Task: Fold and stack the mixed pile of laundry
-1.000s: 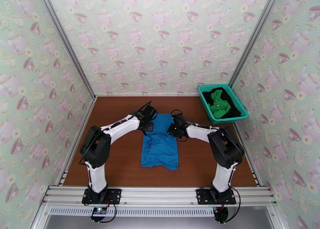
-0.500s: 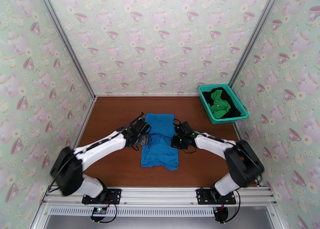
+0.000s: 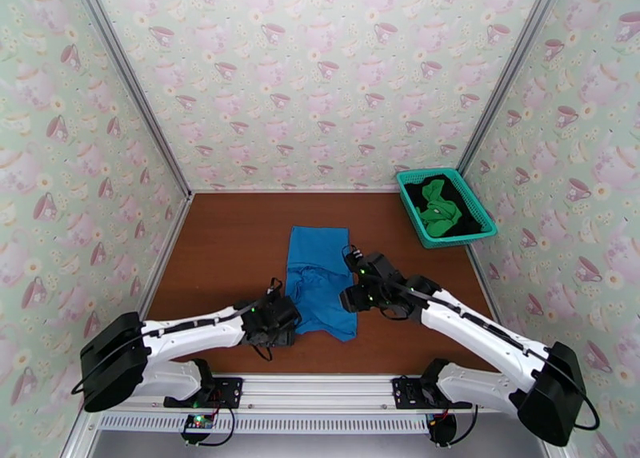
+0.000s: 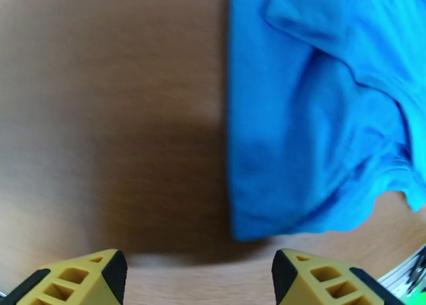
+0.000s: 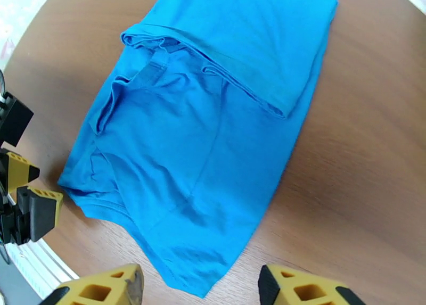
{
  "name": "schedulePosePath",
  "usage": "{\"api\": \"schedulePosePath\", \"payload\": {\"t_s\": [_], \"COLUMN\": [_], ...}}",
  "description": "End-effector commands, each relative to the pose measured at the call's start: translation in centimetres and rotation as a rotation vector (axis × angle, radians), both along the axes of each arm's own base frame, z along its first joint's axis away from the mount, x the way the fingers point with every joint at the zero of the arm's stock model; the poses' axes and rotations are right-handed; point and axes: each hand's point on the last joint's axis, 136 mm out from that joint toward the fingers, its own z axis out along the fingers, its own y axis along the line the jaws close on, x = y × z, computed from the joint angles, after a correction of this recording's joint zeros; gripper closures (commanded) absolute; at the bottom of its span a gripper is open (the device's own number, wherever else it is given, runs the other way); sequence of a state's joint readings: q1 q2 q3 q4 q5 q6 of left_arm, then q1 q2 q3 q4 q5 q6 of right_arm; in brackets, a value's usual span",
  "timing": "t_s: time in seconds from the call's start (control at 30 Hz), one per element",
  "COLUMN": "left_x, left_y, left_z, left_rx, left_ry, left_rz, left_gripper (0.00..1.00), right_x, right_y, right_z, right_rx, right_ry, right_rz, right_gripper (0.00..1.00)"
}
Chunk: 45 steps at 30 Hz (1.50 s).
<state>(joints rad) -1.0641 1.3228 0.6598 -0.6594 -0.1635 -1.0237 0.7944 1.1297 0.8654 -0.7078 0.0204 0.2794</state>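
Blue shirt (image 3: pixel 320 280) lies mid-worktop (image 3: pixel 224 236), its far half folded flat, its near half rumpled. The left gripper (image 4: pixel 199 279) hovers just off the shirt's near left corner, fingers spread wide with nothing between them. The right gripper (image 5: pixel 199 289) hangs over the near right edge, equally wide apart and empty. A green garment (image 3: pixel 440 208) and a black garment (image 3: pixel 470 224) sit in the teal basket (image 3: pixel 458 240) at far right
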Motion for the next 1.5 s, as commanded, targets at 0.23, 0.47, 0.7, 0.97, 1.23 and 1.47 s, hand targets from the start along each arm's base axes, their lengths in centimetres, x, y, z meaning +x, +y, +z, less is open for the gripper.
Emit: {"api": "schedulePosePath", "payload": {"t_s": [0.23,0.47,0.7,0.97,1.23,1.47], "left_x": [3.9,3.5,1.5,0.7,2.4,3.7], "left_y": [-0.2,-5.8,-5.7,-2.0,-2.9,-2.9], "left_z": [7.9,8.4,5.0,1.4,-0.1,-1.8], "left_rx": [0.419,0.527,0.615,0.647,0.639,0.632], "left_ry": [-0.349,-0.434,-0.468,-0.391,-0.489,-0.482], "left_rz": [-0.411,-0.955,-1.434,-1.613,-1.590,-1.575], "left_gripper": [0.33,0.24,0.24,0.26,0.27,0.36], "right_x": [-0.8,-2.4,-4.0,-3.7,-3.7,-4.5], "right_y": [0.2,0.0,-2.3,-3.0,-1.6,0.3], "right_z": [0.6,0.4,-4.8,-11.4,-11.4,-12.0], "right_rx": [-0.070,-0.174,-0.457,-0.685,-0.687,-0.667], "right_ry": [-0.122,-0.258,-0.100,0.006,-0.078,-0.123], "right_rz": [0.135,0.463,0.747,0.895,0.943,0.998], "right_gripper": [0.32,0.13,0.08,0.09,0.12,0.15]}}
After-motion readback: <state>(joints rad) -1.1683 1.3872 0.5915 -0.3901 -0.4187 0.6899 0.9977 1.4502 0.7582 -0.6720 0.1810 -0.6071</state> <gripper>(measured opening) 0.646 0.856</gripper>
